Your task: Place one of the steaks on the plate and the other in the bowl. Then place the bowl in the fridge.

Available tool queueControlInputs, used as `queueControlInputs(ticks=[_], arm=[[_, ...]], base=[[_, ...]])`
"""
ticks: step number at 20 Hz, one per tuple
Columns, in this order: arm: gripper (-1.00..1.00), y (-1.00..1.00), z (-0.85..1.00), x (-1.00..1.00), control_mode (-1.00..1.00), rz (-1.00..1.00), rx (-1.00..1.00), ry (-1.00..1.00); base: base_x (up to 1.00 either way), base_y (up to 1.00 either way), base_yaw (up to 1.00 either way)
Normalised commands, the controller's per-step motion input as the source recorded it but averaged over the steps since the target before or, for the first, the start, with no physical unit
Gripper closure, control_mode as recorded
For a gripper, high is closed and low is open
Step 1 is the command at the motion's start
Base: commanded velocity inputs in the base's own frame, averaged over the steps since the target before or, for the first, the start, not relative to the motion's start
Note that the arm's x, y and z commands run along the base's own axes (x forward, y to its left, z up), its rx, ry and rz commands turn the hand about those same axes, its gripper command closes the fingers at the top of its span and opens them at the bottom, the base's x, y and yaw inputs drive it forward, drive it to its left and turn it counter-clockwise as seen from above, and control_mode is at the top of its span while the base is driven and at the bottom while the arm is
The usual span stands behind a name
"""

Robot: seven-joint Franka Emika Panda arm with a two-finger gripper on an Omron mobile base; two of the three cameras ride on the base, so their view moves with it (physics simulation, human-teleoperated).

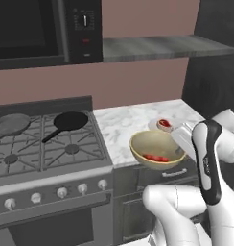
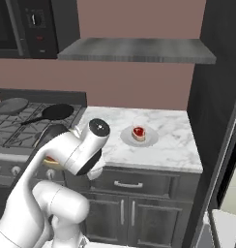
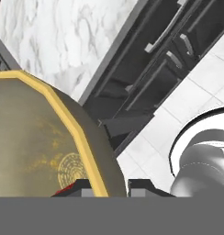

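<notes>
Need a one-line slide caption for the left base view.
Gripper shut on the rim of the bowl, round red pieces inside, held off the counter edge; steak on the plate.

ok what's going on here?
The arm holds the bowl by its rim, pincer shut on it, lifted off the counter and hanging past its front edge. Several round red pieces lie inside the bowl. The steak sits on the plate on the counter. The bowl hasn't reached the fridge yet.
</notes>
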Motion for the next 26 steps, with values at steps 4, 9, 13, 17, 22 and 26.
queueControlInputs(ticks=[4,9,13,17,22,26], arm=[[1.00,0.00,0.00,0.00,1.00,0.00,0.00,0.00],[1.00,0.00,0.00,0.00,1.00,0.00,0.00,0.00],[1.00,0.00,0.00,0.00,1.00,0.00,0.00,0.00],[1.00,0.00,0.00,0.00,1.00,0.00,0.00,0.00],[1.00,0.00,0.00,0.00,1.00,0.00,0.00,0.00],[1.00,0.00,0.00,0.00,1.00,0.00,0.00,0.00]], base=[[-0.69,0.42,-0.52],[-0.60,-0.01,-0.67],[-0.24,-0.03,-0.85],[-0.01,-0.20,-0.86],[0.00,-0.37,-0.85],[0.00,-0.55,-0.82]])
